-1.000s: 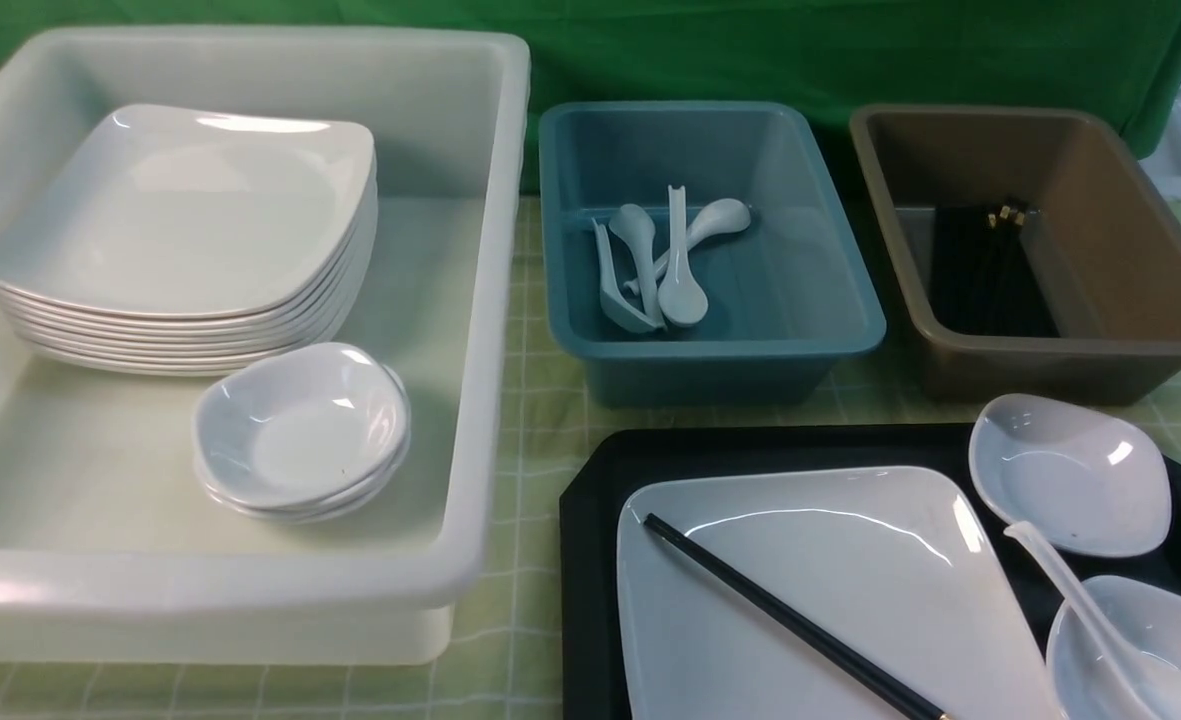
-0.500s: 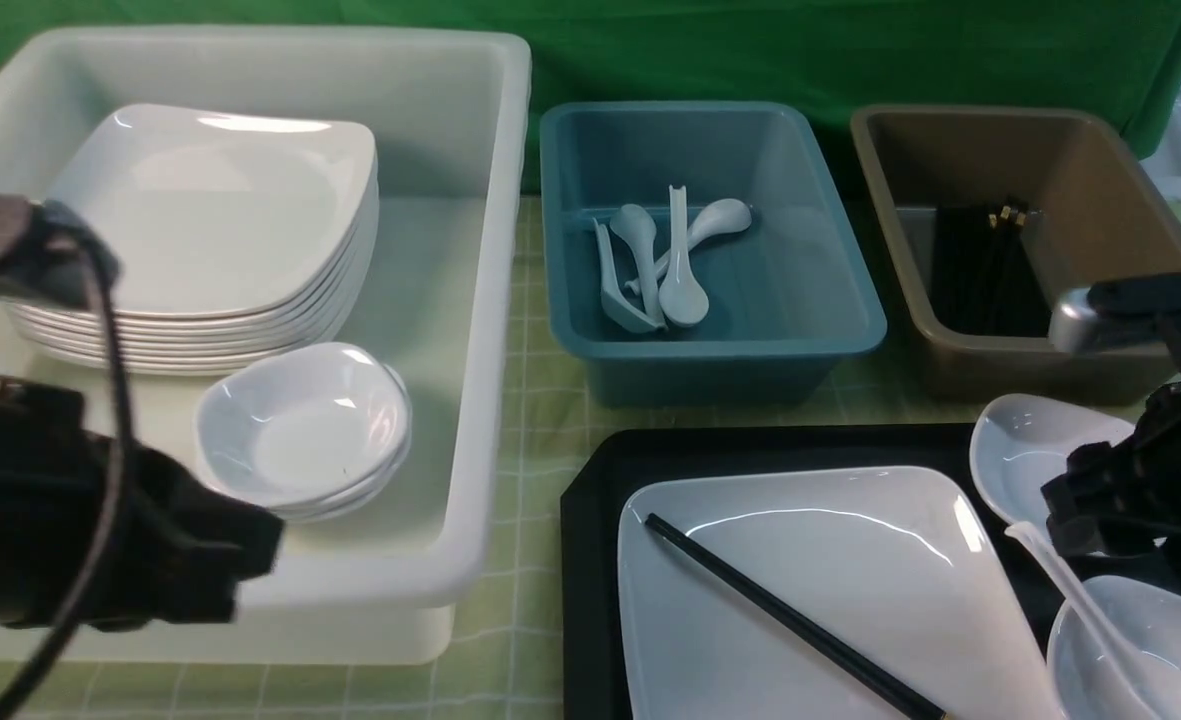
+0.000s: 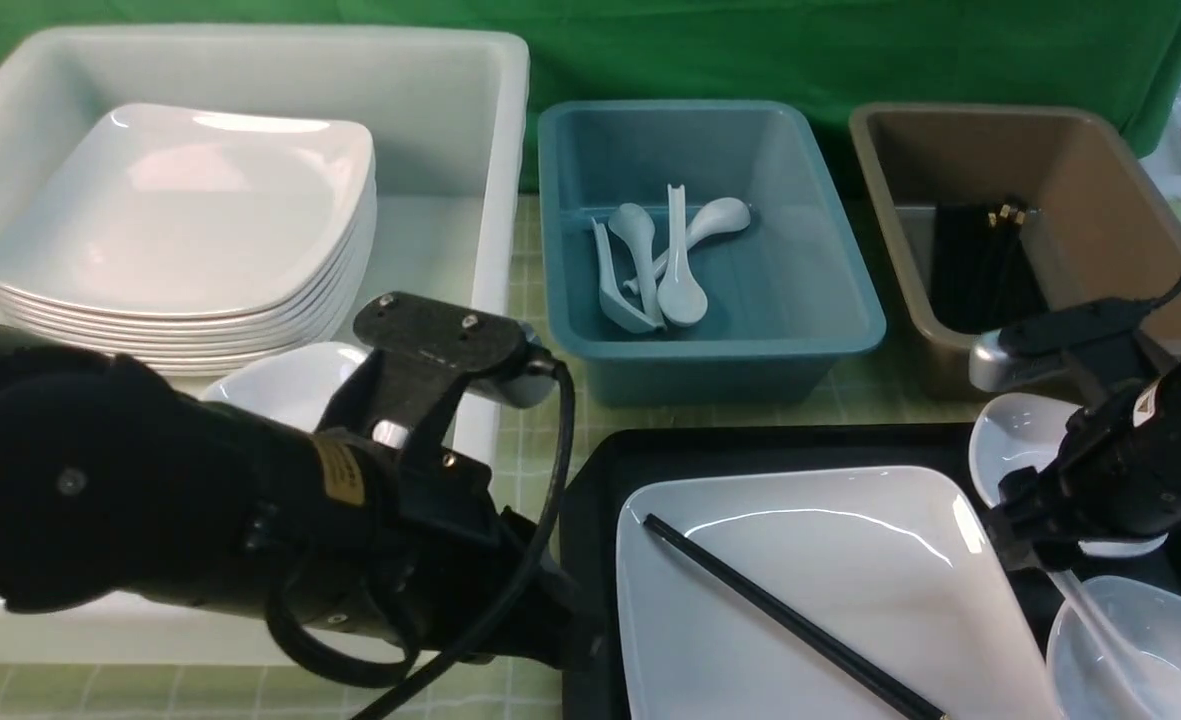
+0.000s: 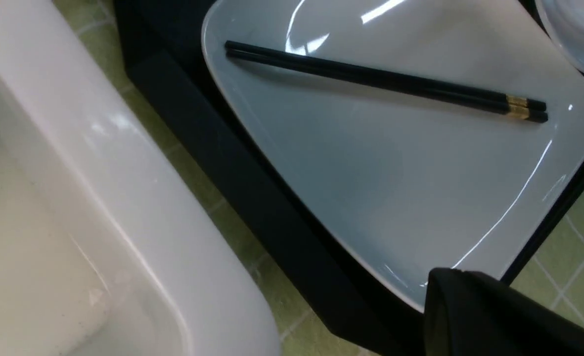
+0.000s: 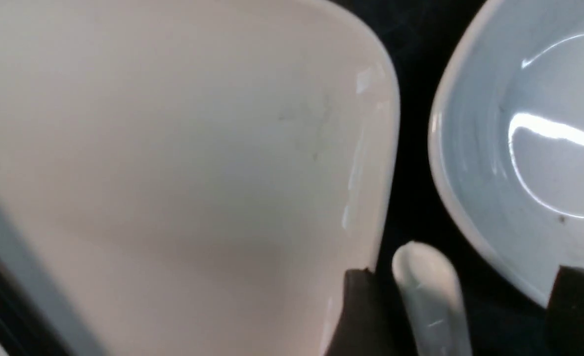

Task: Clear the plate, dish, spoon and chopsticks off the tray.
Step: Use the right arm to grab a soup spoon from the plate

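over the tray [image 3: 650, 455], right gripper [image 5: 465, 301] apart astride spoon [image 5: 427, 291] handle, left gripper [image 4: 452, 296] together

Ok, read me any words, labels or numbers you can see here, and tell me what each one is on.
No text can be read.
Gold sticker on the left arm: too blurred to read.
Small pale sticker on the right arm: too small to read.
Nothing else shows any print.
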Motion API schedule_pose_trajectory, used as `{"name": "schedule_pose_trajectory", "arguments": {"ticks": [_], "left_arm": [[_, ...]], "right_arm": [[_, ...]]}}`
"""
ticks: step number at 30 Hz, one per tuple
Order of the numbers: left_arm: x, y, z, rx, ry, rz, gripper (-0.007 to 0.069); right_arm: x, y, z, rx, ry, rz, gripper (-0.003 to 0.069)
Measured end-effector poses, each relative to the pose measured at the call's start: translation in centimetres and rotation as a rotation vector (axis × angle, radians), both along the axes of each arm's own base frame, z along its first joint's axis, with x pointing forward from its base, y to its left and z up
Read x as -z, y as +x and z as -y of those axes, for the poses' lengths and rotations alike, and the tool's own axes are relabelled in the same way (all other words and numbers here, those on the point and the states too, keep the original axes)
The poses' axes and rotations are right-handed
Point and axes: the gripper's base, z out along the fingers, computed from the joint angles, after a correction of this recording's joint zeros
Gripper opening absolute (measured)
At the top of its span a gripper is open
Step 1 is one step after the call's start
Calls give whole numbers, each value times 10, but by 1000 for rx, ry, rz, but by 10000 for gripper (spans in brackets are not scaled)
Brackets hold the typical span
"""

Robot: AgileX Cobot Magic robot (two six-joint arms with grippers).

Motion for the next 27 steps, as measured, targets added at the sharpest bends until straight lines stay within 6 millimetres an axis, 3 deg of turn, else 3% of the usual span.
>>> {"name": "schedule_pose_trajectory", "arguments": {"ticks": [6, 13, 14, 22, 25, 27], "left_arm": [[-1, 4, 1, -11, -12, 37, 1], [-2, 6, 2, -20, -26, 58, 1], [-3, 7, 2, -23, -32, 68, 1], [-13, 17, 5, -31, -80, 221, 1], [-39, 32, -3, -96, -78, 236, 1], [-54, 41, -11, -128, -64, 255, 1]], "right_arm": [[22, 6, -1, 0, -13, -64, 486], [14, 4, -1, 3, -7, -41, 138], [11, 3, -1, 3, -6, -33, 136], [-50, -6, 0, 30, 66, 215, 144], [-96, 14, -16, 48, 203, 476, 144], [-115, 26, -29, 27, 254, 566, 144]]}}
